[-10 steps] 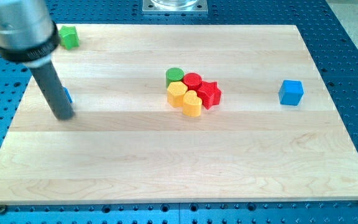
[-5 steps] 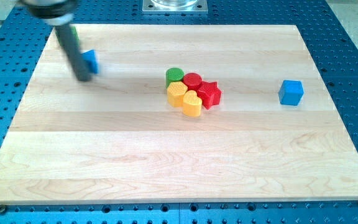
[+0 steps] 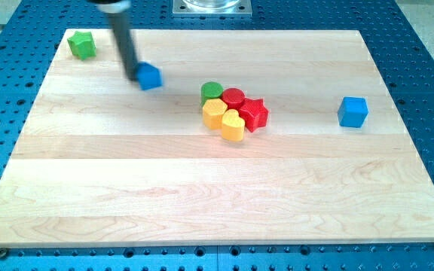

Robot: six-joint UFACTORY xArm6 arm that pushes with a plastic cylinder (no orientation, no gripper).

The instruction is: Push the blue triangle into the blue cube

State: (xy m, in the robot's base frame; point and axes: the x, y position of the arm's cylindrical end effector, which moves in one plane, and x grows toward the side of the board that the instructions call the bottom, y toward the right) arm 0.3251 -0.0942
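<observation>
The blue triangle (image 3: 151,77) lies on the wooden board (image 3: 217,188) in the upper left part of the view. My tip (image 3: 132,77) touches its left side; the dark rod rises from there toward the view's top. The blue cube (image 3: 353,111) stands far off at the view's right, a little lower than the triangle.
A cluster sits between the two blue blocks at mid board: a green cylinder (image 3: 212,92), a red cylinder (image 3: 233,97), a red star (image 3: 255,114), a yellow hexagon (image 3: 215,114) and a yellow heart (image 3: 233,126). A green block (image 3: 82,44) lies at the top left corner.
My tip has swept up and to the right, carrying the blue triangle from the left edge toward mid board. The other blocks have not moved.
</observation>
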